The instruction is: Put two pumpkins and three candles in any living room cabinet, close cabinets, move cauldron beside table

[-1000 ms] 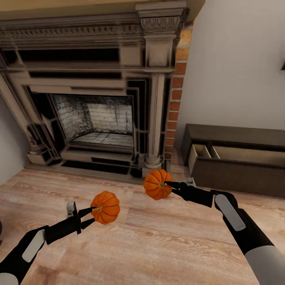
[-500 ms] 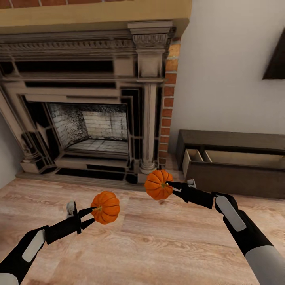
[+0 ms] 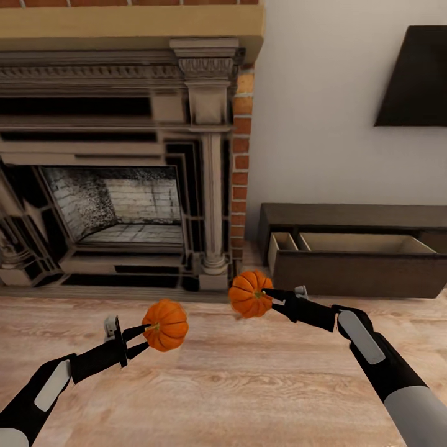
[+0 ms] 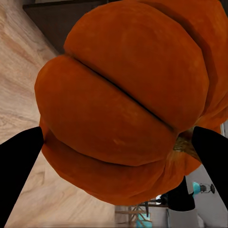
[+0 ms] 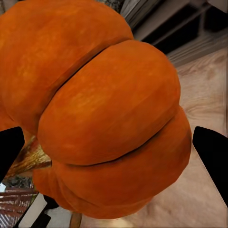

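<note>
Wood floor (image 3: 248,385); fireplace (image 3: 124,174); grey wall (image 3: 310,124). Cabinet (image 3: 360,273), drawer open. Left gripper (image 3: 144,338) clamps a pumpkin (image 3: 166,325); right gripper (image 3: 267,293) clamps another pumpkin (image 3: 248,293).

We see a pale wood-plank floor (image 3: 248,385) spanning the foreground. On it stands a stone fireplace (image 3: 124,186) against the wall, and just beside that, to the right, 1 low dark brown cabinet (image 3: 360,273) with its drawer pulled open.
</note>
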You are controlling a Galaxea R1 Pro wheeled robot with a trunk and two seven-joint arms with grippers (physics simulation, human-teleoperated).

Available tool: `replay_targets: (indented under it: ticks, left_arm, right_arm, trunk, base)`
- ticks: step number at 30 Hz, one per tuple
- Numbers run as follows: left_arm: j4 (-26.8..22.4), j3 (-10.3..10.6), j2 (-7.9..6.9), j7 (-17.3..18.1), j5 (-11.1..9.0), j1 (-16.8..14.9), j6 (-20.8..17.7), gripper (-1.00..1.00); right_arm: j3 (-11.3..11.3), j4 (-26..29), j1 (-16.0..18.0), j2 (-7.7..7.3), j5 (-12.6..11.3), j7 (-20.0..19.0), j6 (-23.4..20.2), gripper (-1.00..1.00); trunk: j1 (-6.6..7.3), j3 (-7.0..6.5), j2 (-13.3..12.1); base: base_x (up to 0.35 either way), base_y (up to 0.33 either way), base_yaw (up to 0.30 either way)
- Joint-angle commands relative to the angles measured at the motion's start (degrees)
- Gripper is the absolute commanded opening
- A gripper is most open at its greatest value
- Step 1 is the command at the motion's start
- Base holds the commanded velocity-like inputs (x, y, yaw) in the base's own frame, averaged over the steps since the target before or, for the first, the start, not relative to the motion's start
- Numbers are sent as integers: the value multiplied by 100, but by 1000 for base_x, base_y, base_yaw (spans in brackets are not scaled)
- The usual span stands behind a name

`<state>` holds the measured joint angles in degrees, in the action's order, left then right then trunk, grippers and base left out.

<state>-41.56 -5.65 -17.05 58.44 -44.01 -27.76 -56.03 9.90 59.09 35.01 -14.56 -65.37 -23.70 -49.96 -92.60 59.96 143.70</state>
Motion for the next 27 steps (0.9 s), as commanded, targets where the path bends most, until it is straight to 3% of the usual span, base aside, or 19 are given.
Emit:
replay_targets:
  ticks: [1, 9, 14, 18, 27]
  left_arm:
    - [-1, -6, 0, 18, 5, -1, -22, -100]
    - [-3, 0, 7, 16, 6, -1, -22, -100]
    - [-1, 3, 8, 17, 6, -1, -22, -100]
    - [-1, 3, 6, 18, 6, -1, -22, -100]
    - [-1, 3, 2, 18, 4, -1, -22, -100]
  right_arm:
    - [7, -6, 5, -3, 14, -19, -3, -100]
    - [4, -9, 5, -4, -47, -13, 106, -100]
    - [3, -66, 6, -5, -59, -19, 149, -100]
    - [4, -117, 5, -5, -209, -20, 153, -100]
    - [9, -161, 5, -4, -249, -26, 156, -100]
  trunk:
    - [4, -13, 0]
    - [24, -182, -10]
    - [37, -278, -17]
    - [37, -261, -17]
    - [42, -266, -20]
  base:
    - [0, 0, -166]
    - [0, 0, -44]
    - [0, 0, -204]
    - [0, 0, -251]
    - [0, 0, -254]
